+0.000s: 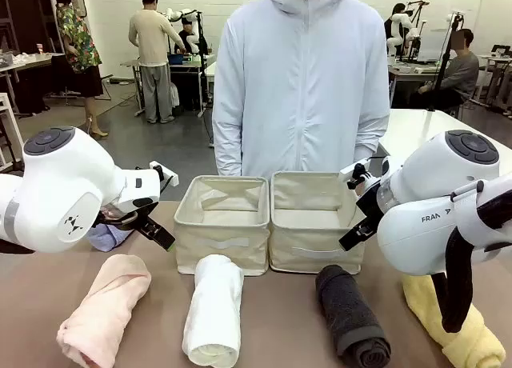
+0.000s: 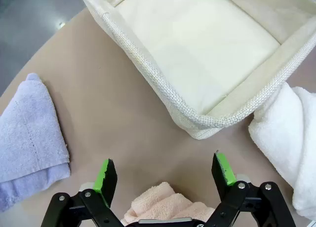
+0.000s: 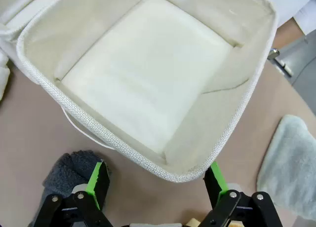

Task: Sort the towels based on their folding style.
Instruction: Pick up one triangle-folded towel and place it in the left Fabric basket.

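**A:** Where do our tools stand?

**B:** Our left tool (image 2: 164,169) hangs released, jaws wide, above the end of the pink roll (image 1: 106,308), near a corner of the left bin (image 1: 220,252). Our right tool (image 3: 157,176), equally spread and grasping nothing, hovers over the near rim of the right bin (image 1: 312,252).

**A:** And the towels?

**B:** We see four rolls on the tabletop (image 1: 280,320) before the bins: pink, the white roll (image 1: 214,308), the dark grey roll (image 1: 350,316) and the yellow roll (image 1: 460,328). The light blue fold (image 2: 27,133) lies beside the left bin, and the pale grey-green fold (image 3: 289,155) beside the right bin.
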`<state>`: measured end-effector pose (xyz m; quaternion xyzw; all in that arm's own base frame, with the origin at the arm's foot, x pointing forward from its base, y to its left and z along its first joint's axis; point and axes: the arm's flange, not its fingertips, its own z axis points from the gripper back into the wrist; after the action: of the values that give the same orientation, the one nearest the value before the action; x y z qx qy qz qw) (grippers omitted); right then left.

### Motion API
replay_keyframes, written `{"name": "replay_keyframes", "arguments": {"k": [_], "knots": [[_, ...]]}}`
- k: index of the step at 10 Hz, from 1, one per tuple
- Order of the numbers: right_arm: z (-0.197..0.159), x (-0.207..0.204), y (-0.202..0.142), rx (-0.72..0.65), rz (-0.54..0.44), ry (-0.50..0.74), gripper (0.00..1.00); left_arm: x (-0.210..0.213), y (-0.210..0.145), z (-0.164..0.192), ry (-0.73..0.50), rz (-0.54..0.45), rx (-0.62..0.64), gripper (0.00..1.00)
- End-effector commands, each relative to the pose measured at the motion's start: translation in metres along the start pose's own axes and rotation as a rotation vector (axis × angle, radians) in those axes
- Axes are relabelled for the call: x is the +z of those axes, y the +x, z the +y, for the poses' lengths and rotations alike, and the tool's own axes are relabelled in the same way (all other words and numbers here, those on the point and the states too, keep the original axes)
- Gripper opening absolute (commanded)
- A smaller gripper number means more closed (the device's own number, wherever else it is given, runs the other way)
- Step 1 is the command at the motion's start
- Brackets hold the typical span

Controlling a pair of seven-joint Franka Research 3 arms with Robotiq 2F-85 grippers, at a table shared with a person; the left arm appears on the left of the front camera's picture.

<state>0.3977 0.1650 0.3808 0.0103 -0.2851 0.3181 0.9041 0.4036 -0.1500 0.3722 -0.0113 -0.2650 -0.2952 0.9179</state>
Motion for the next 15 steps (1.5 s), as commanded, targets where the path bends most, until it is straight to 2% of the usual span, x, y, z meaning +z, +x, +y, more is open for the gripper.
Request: {"name": "replay_keyframes", "arguments": {"k": [1, 15], "knots": [[-0.0006, 0.001, 0.0005, -0.001, -0.003, -0.001, 1.0, 0.0, -0.0001, -0.0001, 0.0, 0.0, 0.0, 1.0], [-0.0006, 0.001, 0.0005, -0.001, -0.003, -0.001, 1.0, 0.0, -0.0001, -0.0001, 0.0, 0.0, 0.0, 1.0]]}}
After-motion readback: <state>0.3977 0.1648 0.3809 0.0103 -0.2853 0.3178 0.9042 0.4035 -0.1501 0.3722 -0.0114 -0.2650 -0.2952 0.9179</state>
